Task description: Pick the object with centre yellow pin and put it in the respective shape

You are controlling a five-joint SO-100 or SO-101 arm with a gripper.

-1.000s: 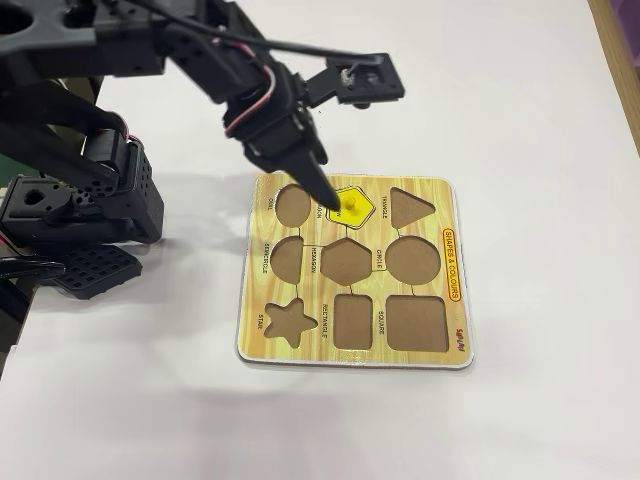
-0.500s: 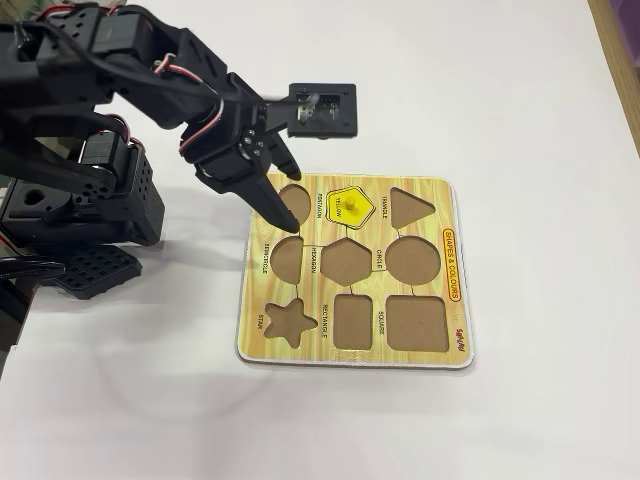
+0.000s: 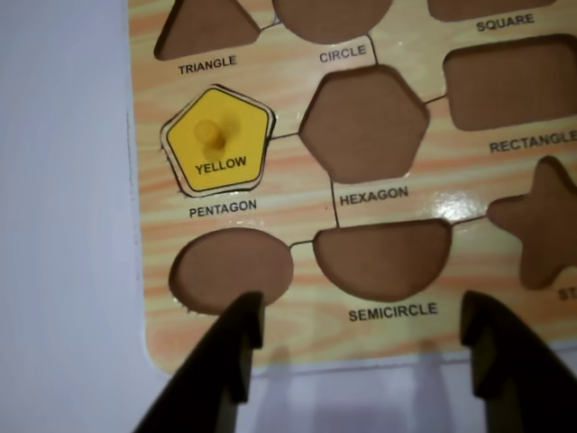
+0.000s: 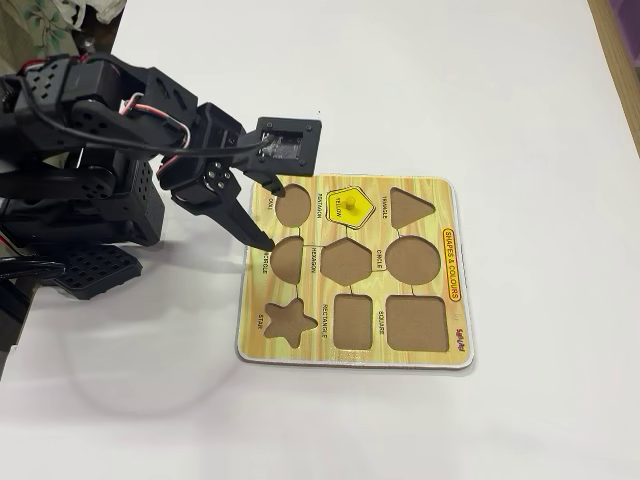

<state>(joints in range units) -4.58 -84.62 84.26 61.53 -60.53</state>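
Observation:
The object with centre yellow pin point(image 3: 236, 135) is a yellow pentagon marked YELLOW with a knob in its middle. It lies flat in the recess labelled PENTAGON of the wooden shape board point(image 3: 297, 334), and in the fixed view the pentagon point(image 4: 352, 207) sits in the top row of the board point(image 4: 300, 350). My gripper point(image 3: 361, 311) is open with nothing between its black fingers. It hovers over the board's edge beside the oval and semicircle recesses, well clear of the piece. In the fixed view the gripper point(image 4: 270, 215) is at the board's left edge.
The other recesses of the board are bare, among them the hexagon point(image 4: 347, 262), star point(image 4: 288, 320) and square point(image 4: 416, 322). The arm's black base point(image 4: 90, 220) fills the left side. White table surrounds the board, with a wooden strip point(image 4: 622, 60) at the far right.
The gripper has drawn back to the left, from over the yellow pentagon to the board's left edge. The pentagon stays in its recess.

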